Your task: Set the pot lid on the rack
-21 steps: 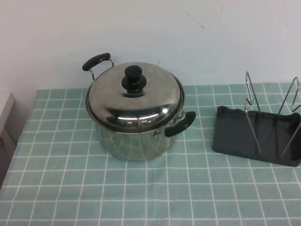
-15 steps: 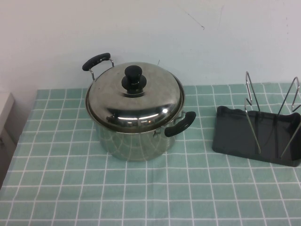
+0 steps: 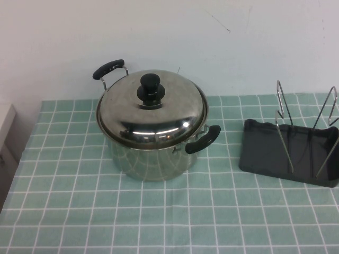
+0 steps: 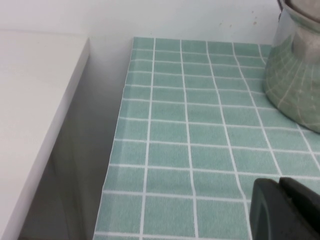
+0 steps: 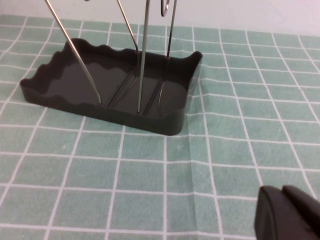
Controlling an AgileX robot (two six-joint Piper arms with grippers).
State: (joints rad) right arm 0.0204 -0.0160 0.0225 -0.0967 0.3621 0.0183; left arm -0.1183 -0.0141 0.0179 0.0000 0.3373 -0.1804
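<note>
While both arms stay outside high view, left gripper (image 4: 290,212) sits low over green checked tablecloth (image 3: 159,217) near table's left edge, fingers together, holding nothing. Pot lid (image 3: 152,108) rests closed on steel pot (image 3: 151,159), left of centre. Rack (image 3: 288,151) stands well apart at right, wire loops upright. Right gripper (image 5: 292,215) hangs near rack, fingers together, holding nothing.

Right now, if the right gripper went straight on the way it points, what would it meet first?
Probably the rack: the right gripper, fingers shut, faces it across bare tablecloth. Depth is unclear; it might touch the cloth first.
</note>
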